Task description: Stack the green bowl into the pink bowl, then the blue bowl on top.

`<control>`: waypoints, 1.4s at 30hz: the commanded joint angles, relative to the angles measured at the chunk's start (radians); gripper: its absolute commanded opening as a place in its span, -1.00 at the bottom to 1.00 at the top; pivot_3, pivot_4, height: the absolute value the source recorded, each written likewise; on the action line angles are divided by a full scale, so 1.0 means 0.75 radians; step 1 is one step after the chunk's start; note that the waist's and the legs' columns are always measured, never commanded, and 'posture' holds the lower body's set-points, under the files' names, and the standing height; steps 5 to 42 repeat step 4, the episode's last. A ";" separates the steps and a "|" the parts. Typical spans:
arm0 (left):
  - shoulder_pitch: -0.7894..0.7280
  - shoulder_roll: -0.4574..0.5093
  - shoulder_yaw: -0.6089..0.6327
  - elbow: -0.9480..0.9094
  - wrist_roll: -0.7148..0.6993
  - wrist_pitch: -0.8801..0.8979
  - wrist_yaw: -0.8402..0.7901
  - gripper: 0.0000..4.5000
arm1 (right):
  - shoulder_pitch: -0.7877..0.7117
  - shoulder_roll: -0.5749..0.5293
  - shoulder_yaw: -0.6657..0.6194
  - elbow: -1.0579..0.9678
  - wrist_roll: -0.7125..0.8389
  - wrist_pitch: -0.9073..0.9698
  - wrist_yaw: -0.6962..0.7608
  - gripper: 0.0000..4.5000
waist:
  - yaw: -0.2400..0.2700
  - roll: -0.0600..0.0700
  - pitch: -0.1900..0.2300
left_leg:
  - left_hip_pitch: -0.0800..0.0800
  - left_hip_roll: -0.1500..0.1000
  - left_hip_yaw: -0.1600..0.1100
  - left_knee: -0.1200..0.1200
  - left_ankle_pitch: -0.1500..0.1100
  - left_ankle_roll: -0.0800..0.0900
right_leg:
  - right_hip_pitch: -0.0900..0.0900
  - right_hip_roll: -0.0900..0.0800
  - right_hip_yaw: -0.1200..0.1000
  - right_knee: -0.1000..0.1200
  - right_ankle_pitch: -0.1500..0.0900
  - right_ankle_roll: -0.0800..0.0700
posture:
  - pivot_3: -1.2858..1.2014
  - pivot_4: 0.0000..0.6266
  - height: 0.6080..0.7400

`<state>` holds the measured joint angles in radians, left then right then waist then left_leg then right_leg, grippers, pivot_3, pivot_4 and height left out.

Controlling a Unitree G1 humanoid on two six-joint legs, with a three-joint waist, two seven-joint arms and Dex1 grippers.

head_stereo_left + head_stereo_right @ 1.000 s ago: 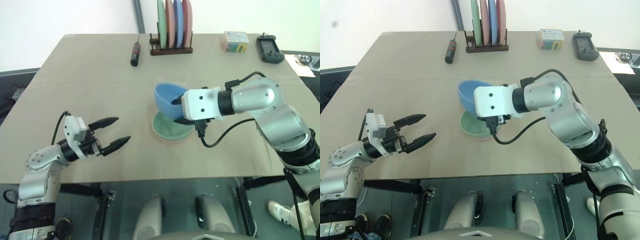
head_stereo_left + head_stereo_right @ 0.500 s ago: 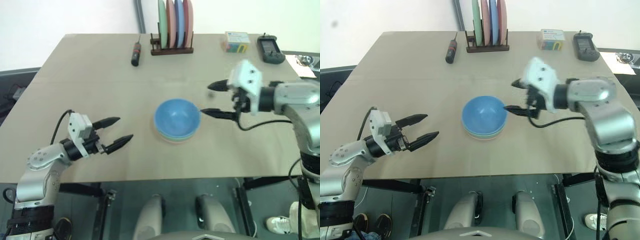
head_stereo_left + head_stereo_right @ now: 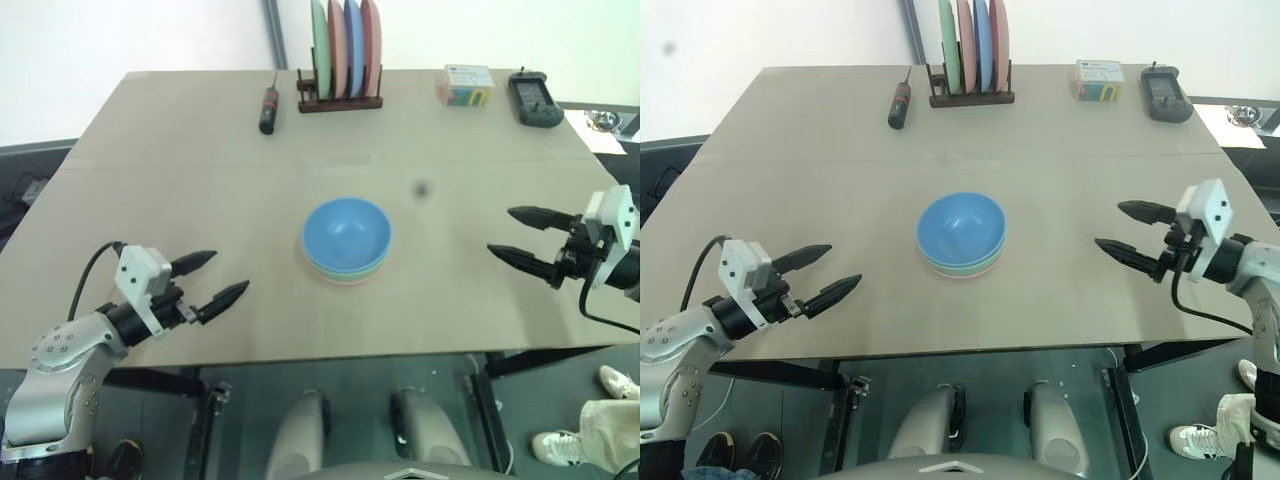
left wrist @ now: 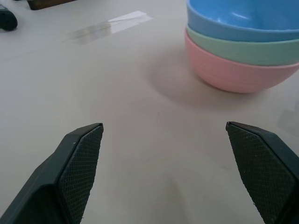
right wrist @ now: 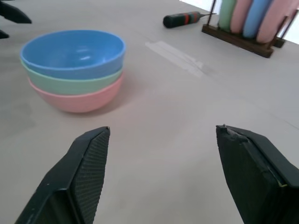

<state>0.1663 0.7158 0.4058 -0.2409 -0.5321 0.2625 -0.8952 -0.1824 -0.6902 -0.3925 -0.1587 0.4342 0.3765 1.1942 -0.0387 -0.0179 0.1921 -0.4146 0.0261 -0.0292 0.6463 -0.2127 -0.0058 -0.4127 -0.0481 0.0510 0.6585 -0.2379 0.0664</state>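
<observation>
With all three bowls nested at the table [image 3: 150, 150] centre, the blue bowl [image 3: 346, 231] sits on top, the green bowl [image 5: 70, 83] under it & the pink bowl [image 5: 74, 98] at the bottom, resting on the tabletop. Left gripper [image 3: 212, 279] hovers near the front-left edge, fingers spread wide, gripping nothing. Right gripper [image 3: 528, 240] hangs at the right side, well apart from the stack, fingers parted & empty. At the far edge: plate rack [image 3: 341, 62], screwdriver [image 3: 268, 108], small box [image 3: 467, 85].
</observation>
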 commanded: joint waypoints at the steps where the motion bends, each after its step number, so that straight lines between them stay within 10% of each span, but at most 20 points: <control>1: 0.033 -0.001 0.059 -0.071 0.008 -0.050 0.010 1.00 | 0.013 0.000 -0.007 0.050 0.078 -0.114 0.078 0.69 | 0.000 0.000 0.000 | 0.000 0.000 0.000 0.000 0.000 0.000 | 0.000 0.000 0.000 0.000 0.000 -0.001 | 0.03 -0.52 1.00; 42: 0.057 -0.007 0.069 -0.073 0.031 -0.114 -0.002 1.00 | 0.003 -0.007 0.015 0.094 0.085 -0.145 0.080 0.69 | 0.000 0.000 0.000 | 0.000 0.000 0.001 -0.001 0.000 0.000 | 0.000 0.000 0.001 0.000 0.001 -0.001 | 0.03 -0.52 1.00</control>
